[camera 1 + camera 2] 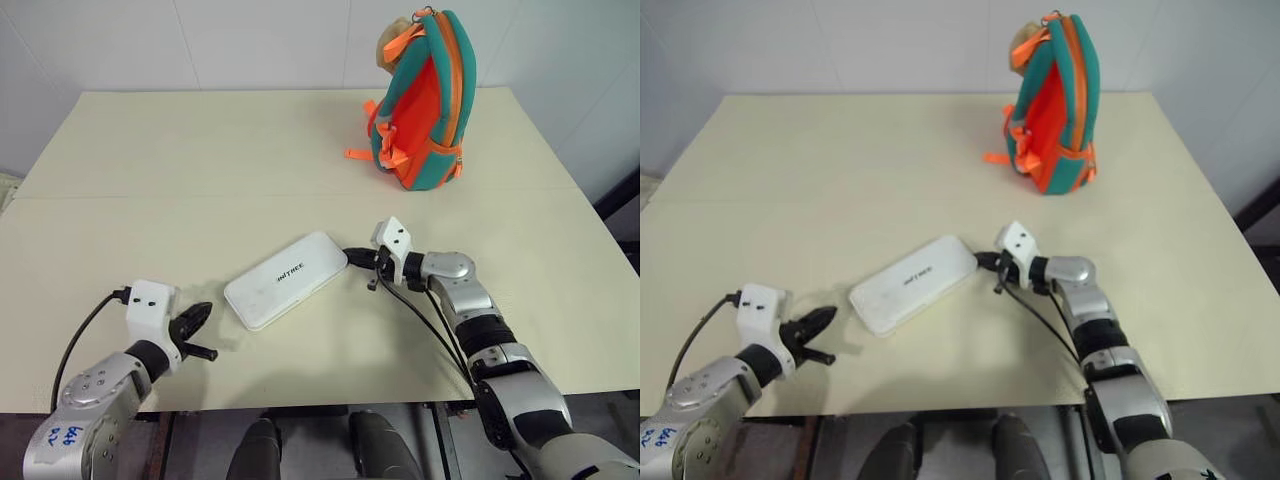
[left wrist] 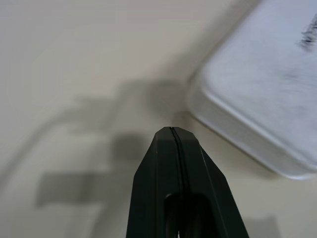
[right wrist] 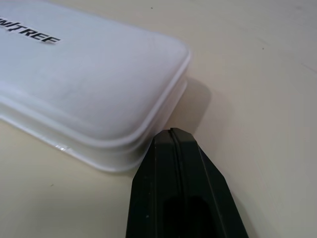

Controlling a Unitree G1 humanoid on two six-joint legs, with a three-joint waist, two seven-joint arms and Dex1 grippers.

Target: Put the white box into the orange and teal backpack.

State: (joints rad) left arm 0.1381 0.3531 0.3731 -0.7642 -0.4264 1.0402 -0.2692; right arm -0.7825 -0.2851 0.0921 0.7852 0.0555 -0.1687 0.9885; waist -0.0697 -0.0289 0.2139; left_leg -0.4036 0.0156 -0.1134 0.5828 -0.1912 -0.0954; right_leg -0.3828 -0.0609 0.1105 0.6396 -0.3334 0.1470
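White box (image 1: 286,279) lies flat; we press our closed right gripper (image 1: 352,257) to its end to nudge it, closed left gripper (image 1: 197,320) just beside.

white box (image 2: 262,94): blurred, cut by frame edge | lettering: unreadable | backpack (image 1: 425,100) front: hidden

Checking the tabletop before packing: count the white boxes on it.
1. The white box lies flat near the front of the table, between the two grippers. The orange and teal backpack could hide something behind it.
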